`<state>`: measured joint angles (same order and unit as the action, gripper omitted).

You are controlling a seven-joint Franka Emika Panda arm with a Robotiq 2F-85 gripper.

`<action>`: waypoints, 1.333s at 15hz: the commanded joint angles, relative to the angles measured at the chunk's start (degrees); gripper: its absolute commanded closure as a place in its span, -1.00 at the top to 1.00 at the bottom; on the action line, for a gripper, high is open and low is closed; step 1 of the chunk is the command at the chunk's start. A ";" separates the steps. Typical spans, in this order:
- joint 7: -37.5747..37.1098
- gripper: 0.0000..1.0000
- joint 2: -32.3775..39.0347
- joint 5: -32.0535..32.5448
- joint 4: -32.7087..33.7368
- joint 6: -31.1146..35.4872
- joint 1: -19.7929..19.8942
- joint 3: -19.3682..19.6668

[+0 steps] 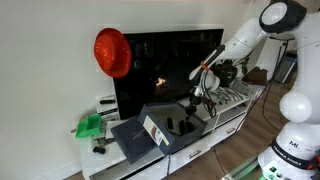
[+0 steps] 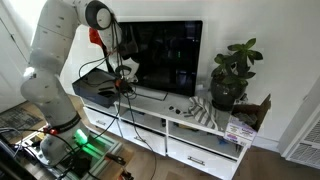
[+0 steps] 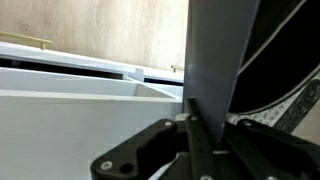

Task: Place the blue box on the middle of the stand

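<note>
— Can you see what the gripper [image 3: 195, 128] has hold of?

— In the wrist view, yes. The jaws are drawn in nearly together, and a thin grey-blue wall stands upright between the two black fingers. That's a side of the blue box [image 1: 166, 126]. It's pinched by the edge.

— And where is the box?

— On the stand [image 2: 200, 141], in front of the lower part of the black TV [image 1: 165, 62]. It's toward the end away from the potted plant [image 2: 228, 72], not at the middle. In an exterior view the open inside faces up and the dark rim shows.

— Is it sitting flat?

— I can't tell from here. It looks a little tilted, and its near corner is just beside the flat dark slate-blue panel [image 1: 127, 138], perhaps overlapping it.

— Anything else at that end?

— A green thing [image 1: 90, 125] lies further out, past the panel, apart from the box.
</note>
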<state>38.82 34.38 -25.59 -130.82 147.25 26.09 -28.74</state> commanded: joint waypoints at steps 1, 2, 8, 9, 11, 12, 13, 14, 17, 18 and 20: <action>1.30 -0.99 -0.35 -3.86 1.92 -2.72 0.60 5.23; 1.34 -0.99 -0.37 -4.19 2.29 -2.94 0.71 6.58; -1.29 -0.99 -0.75 -3.74 4.16 -0.81 0.18 14.75; -2.25 -0.99 -0.72 -3.51 4.69 0.68 -0.18 16.13; -2.90 -0.99 -0.43 -3.31 5.80 4.39 -0.14 17.74; -3.09 -0.99 -0.08 -3.96 6.20 7.46 0.32 17.83; -2.05 -0.96 0.10 -2.19 5.21 5.13 0.50 17.27; -2.63 -0.96 0.13 -1.92 5.53 6.74 0.75 17.59; -3.33 -0.96 0.17 -1.80 5.90 7.57 0.84 17.78; -3.40 -0.96 0.20 -1.79 5.90 7.57 0.78 17.76; -4.13 -0.99 0.48 -0.48 6.12 8.22 -0.07 19.00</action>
<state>35.81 34.70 -27.76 -124.98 154.85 26.51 -10.73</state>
